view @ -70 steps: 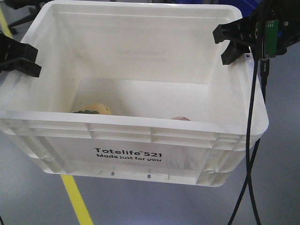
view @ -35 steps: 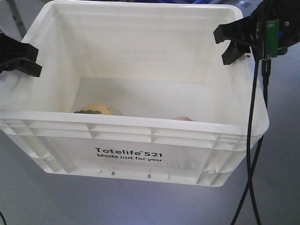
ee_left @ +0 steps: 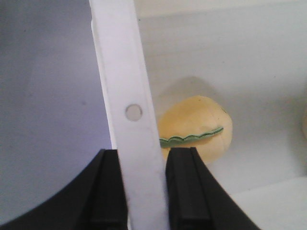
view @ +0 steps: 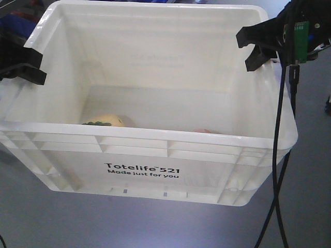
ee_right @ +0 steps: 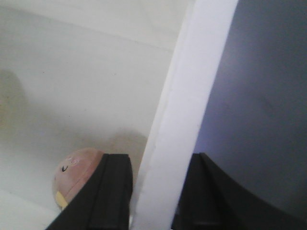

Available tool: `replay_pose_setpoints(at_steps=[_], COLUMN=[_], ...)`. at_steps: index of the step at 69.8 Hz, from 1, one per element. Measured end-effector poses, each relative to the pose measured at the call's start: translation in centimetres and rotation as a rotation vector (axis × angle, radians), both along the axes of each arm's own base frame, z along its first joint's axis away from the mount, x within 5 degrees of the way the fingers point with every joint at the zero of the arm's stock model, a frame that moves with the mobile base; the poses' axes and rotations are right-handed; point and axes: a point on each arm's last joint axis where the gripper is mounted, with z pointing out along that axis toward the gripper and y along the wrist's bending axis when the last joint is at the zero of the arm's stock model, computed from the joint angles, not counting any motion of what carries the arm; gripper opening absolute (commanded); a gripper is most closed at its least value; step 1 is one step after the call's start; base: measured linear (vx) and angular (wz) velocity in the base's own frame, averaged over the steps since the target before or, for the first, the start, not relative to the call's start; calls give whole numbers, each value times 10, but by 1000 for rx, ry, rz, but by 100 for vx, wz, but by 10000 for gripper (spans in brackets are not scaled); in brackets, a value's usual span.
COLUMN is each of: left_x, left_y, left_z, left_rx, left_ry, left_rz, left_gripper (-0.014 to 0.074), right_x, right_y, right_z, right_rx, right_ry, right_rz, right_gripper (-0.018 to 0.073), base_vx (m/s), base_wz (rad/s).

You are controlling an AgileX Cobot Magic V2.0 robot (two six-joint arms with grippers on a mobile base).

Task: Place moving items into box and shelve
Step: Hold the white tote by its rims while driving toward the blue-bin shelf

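A white plastic box (view: 139,139) marked "Totelife 521" hangs above the grey floor, held by both arms. My left gripper (view: 23,64) is shut on the box's left rim (ee_left: 129,105). My right gripper (view: 264,49) is shut on the right rim (ee_right: 187,120). Inside lie a yellow plush toy with a green scalloped band (view: 103,120), also in the left wrist view (ee_left: 196,127), and a pink plush toy (view: 204,131), also in the right wrist view (ee_right: 76,175). Both are partly hidden behind the front wall.
Grey floor (view: 155,227) lies under the box. Black cables (view: 282,129) hang down from the right arm past the box's right side. A dark blue object (view: 15,26) shows at the far left behind the box.
The box stays gripped on both rims. The background has shifted: the yellow floor stripe under the box one second ago is gone from view.
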Motion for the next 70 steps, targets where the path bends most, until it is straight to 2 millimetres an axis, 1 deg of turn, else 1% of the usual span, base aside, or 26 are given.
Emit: replay_pose_setpoints(at_steps=[70], left_x=[0], left_y=[0], left_z=[0], left_rx=[-1], left_ry=[0], left_rz=[0], left_gripper=[-17], right_x=[-1], right_y=[0], right_z=[1], right_rx=[-1], right_ry=[-1], right_rz=[0], right_gripper=[-12], base_vx=[38], base_wz=[-38])
